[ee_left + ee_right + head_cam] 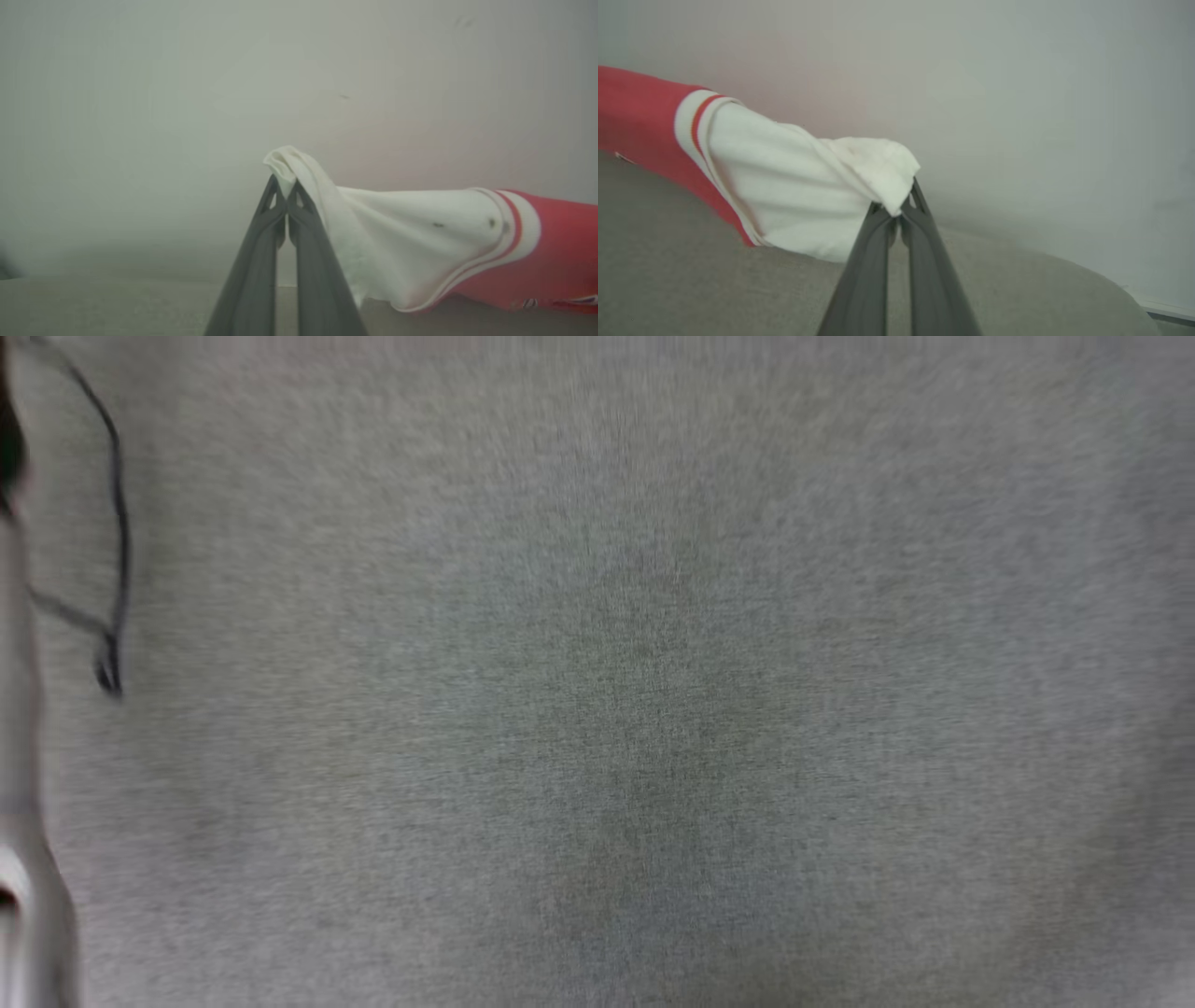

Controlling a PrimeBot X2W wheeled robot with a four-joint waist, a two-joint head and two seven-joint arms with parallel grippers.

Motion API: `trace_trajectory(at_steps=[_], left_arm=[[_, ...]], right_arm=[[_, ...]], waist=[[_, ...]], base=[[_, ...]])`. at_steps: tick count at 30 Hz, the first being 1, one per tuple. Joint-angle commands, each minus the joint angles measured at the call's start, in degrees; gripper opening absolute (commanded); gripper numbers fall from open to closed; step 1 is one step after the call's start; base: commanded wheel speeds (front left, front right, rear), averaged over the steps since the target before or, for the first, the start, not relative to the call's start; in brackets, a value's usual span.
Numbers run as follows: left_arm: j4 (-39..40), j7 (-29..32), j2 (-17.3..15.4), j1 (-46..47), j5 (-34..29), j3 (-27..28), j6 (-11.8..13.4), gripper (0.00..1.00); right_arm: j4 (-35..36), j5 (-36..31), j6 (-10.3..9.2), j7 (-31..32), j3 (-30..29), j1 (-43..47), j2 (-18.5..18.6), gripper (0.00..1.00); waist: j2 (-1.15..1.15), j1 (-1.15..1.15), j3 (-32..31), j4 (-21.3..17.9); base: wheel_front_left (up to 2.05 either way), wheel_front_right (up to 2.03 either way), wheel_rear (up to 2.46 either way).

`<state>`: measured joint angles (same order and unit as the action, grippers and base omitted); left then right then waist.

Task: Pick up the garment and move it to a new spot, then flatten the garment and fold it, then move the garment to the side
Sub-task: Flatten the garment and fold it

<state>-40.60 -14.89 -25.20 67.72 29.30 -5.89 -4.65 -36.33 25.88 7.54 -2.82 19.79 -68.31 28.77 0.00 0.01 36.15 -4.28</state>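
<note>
The garment (467,242) is a red jersey with white sleeves and red-white striped trim. In the left wrist view my left gripper (286,198) is shut on the end of one white sleeve, and the cloth stretches away to the right above the grey surface. In the right wrist view my right gripper (899,212) is shut on the bunched end of the other white sleeve of the garment (794,186), which runs off to the left into the red body. The head view holds blurred grey cloth surface (616,709).
A grey fabric-covered surface (691,280) lies under the garment, with a rounded edge at the right in the right wrist view. A pale wall (1017,93) stands behind. A thin dark cable (117,551) loops at the head view's left edge.
</note>
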Motion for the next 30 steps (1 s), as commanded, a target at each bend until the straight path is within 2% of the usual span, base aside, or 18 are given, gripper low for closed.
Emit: trace_trajectory(at_steps=[1,6,12,20,28,29,30], left_arm=[[1.2,-0.4,-0.1,-3.0,0.6,1.3,-0.1,0.00],[9.7,-0.4,1.9,-23.3,1.1,5.4,1.0,0.00],[19.1,0.8,5.0,-44.2,1.7,5.5,3.5,0.00],[30.3,6.9,7.4,-65.0,2.1,4.5,9.0,0.00],[35.1,13.1,8.5,-80.8,2.0,2.4,12.8,0.00],[35.4,13.7,8.5,-81.8,1.6,1.9,13.2,0.00],[35.8,14.2,8.5,-82.8,1.2,1.3,13.4,0.00]], right_arm=[[0.7,0.3,-0.10,0.4,0.0,2.7,1.0,0.00],[6.7,2.9,-0.11,3.6,-1.0,19.6,0.9,0.00],[15.8,2.2,-0.10,8.3,-6.2,39.4,-1.0,0.00],[27.0,-0.9,-0.09,15.5,-15.4,62.5,-7.4,0.00],[33.5,-4.0,-0.08,21.5,-22.3,81.8,-15.7,0.00],[33.7,-4.4,-0.08,22.3,-22.9,83.5,-16.6,0.04],[34.2,-4.7,-0.07,22.9,-23.4,85.2,-17.4,0.26]], waist=[[0.00,-0.01,-6.5,1.0],[0.00,-0.01,-15.0,1.6],[0.00,-0.01,-22.3,2.9],[0.00,-0.01,-29.4,4.6],[0.00,-0.01,-35.4,6.6],[0.00,-0.01,-35.9,6.8],[0.00,-0.01,-36.3,7.0]], base=[[0.00,0.00,0.00],[0.00,0.00,0.00],[0.00,0.00,0.00],[0.00,0.00,0.00],[0.00,0.00,0.00],[0.00,0.00,0.00],[0.00,0.00,0.00]])
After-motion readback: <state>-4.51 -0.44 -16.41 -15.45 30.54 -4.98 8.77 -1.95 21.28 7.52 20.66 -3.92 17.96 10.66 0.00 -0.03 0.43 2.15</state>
